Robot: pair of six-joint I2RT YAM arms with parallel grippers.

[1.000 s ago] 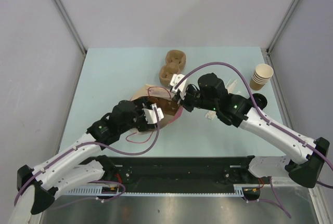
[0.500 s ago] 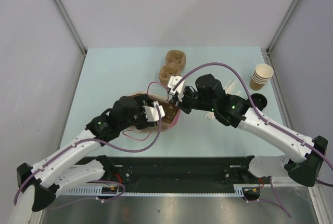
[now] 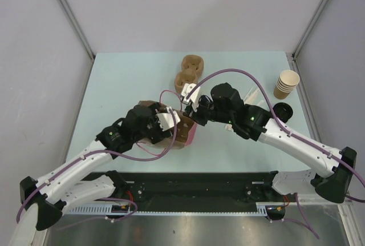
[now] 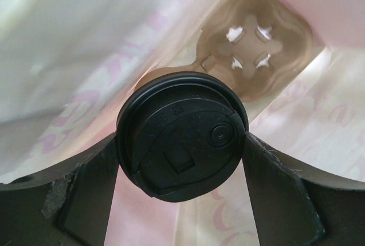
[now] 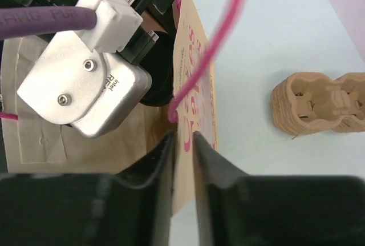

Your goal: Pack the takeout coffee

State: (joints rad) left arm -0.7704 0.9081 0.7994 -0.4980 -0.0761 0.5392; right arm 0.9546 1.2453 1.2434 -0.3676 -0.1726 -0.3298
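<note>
The left tool (image 4: 181,143) reaches down inside the bag (image 3: 184,132). It is clenched on the coffee (image 4: 188,163), with one finger (image 4: 91,183) pressed to each side of the black lid. The cup hangs lid-up within the bag's pale, pink-printed walls. Its brown body is almost wholly hidden under the lid. Below it, on the bag's floor, lies a brown pulp carrier (image 4: 251,40) with a cross-shaped cutout. From this view I cannot tell whether the cup touches the carrier.

The right tool (image 5: 181,140) meets the bag at its rim, on the side away from the left arm. Its two fingers straddle the paper wall with only a narrow slot between them. I cannot tell whether they pinch the wall or sit just loose of it. A pink cord handle (image 5: 217,46) loops up from the rim right above those fingers. In the right wrist view, the left arm's silver camera housing (image 5: 85,86) fills the bag's mouth.

The bag stands on the pale blue tabletop (image 3: 125,80), its mouth open. Behind the bag, near but apart, sits a stack of carriers (image 3: 188,72). Well to the right of the bag stands a stack of beige cups (image 3: 287,83). A round black item (image 3: 283,111) lies just in front of that stack.
</note>
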